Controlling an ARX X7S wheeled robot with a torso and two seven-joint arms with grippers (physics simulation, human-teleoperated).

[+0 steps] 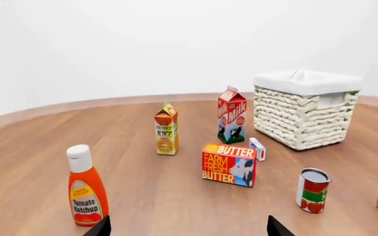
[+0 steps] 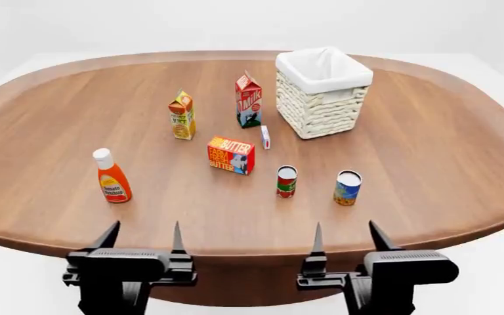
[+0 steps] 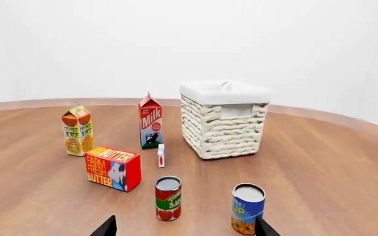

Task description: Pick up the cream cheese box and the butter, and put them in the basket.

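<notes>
The butter (image 2: 231, 155) is a red-orange box with a yellow panel, standing mid-table; it also shows as the butter (image 1: 229, 164) and the butter (image 3: 112, 168). Just behind its right end stands the cream cheese box (image 2: 265, 137), a thin white carton, seen as the cream cheese box (image 1: 258, 148) and the cream cheese box (image 3: 161, 155). The wicker basket (image 2: 324, 108) with a white liner stands at the back right, the basket (image 1: 305, 117) and the basket (image 3: 223, 129). My left gripper (image 2: 144, 237) and right gripper (image 2: 346, 237) hang open at the near table edge, both empty, well short of everything.
An orange juice carton (image 2: 182, 115) and a milk carton (image 2: 249, 100) stand behind the butter. A ketchup bottle (image 2: 112, 176) stands at the left. Two cans, a red-green one (image 2: 287, 181) and a blue-yellow one (image 2: 348, 188), stand in front of the right gripper. The round wooden table (image 2: 436, 151) drops off near me.
</notes>
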